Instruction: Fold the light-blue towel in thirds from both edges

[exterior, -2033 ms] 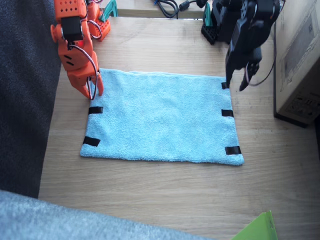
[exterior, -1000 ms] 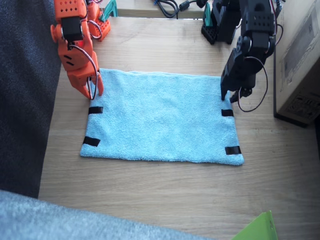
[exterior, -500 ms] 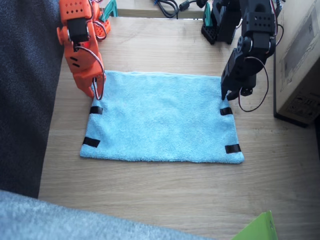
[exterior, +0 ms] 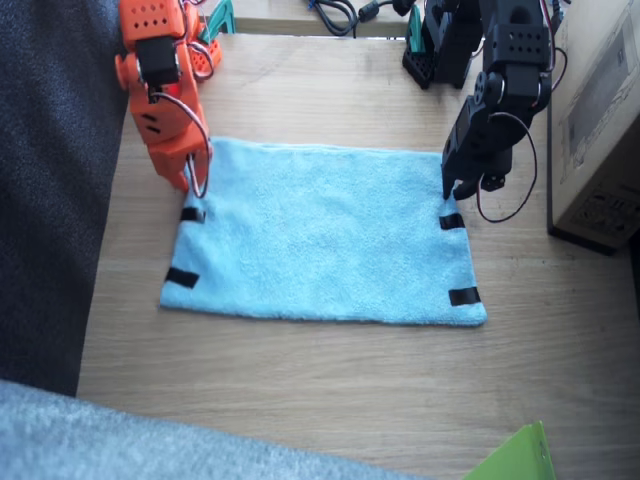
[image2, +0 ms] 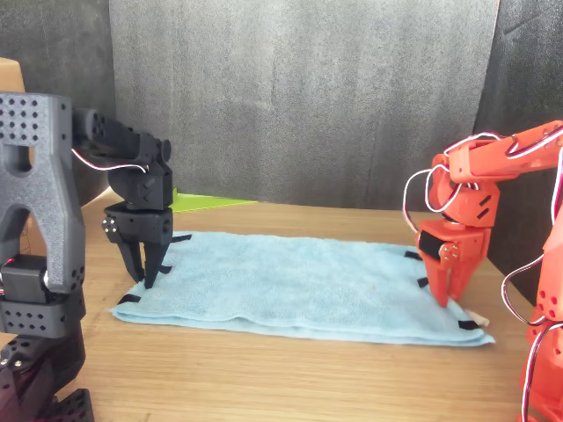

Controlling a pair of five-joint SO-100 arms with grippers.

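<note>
Right claw (exterior: 190, 180) now pinches the light-blue towel (exterior: 325, 235), that edge still in place.

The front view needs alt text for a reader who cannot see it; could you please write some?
A light-blue towel lies flat on a wooden table. The black left gripper and orange right gripper point down at its opposite short edges, which carry black tape strips; a dark backdrop stands behind.
</note>
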